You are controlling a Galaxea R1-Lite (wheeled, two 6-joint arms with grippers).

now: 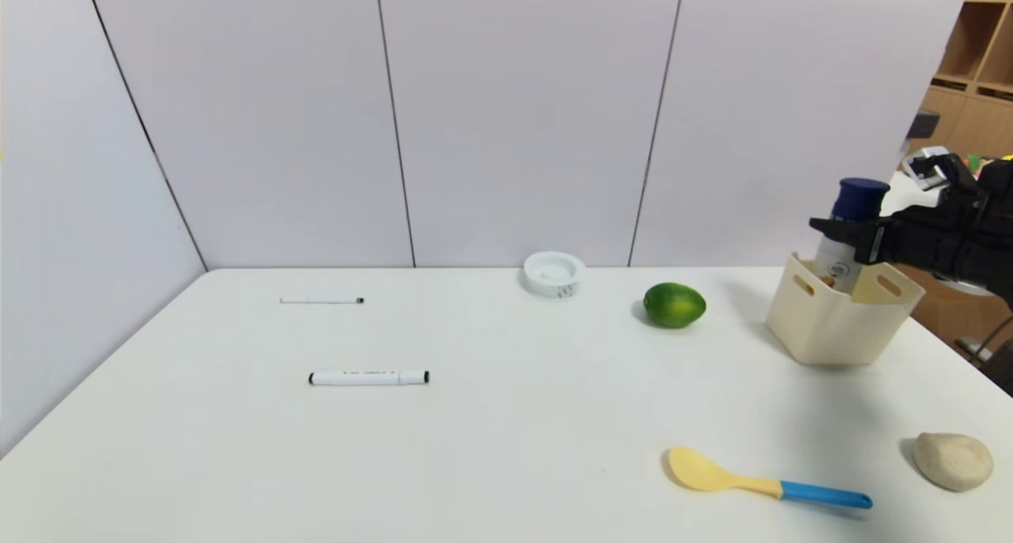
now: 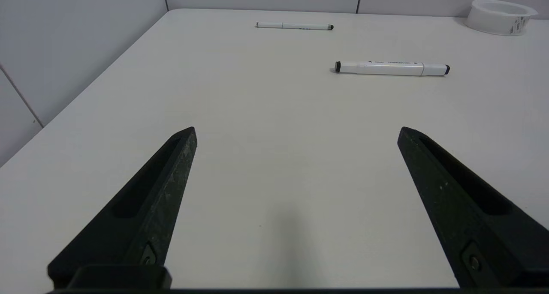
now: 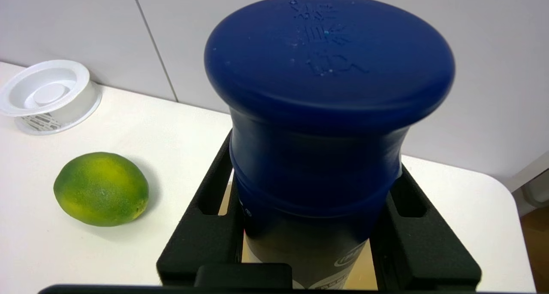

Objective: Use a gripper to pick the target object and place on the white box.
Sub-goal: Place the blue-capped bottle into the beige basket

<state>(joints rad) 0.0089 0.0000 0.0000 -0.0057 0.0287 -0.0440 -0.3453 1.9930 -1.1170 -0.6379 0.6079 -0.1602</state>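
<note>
Two risks stand out to me. My right gripper (image 3: 315, 242) is pinching the bottle (image 1: 851, 234) just below its navy cap, one finger pressed against each side, and the bottle's white lower body already dips inside the white box (image 1: 823, 329), which sits near the table's (image 1: 491, 448) far right corner. If I let go while the base is, as I judge it, not yet on the box floor, the tall slim bottle could drop, lean on the rim and topple out. If I push on at a slant, the base could catch a tapered wall and shove the light box toward the right edge. So the bottle sits between my fingers, upright, cap above them. My left gripper (image 2: 296, 174) hangs parked and spread above the near left part of the table. Farther along the far edge lies the lime (image 1: 673, 305).
</note>
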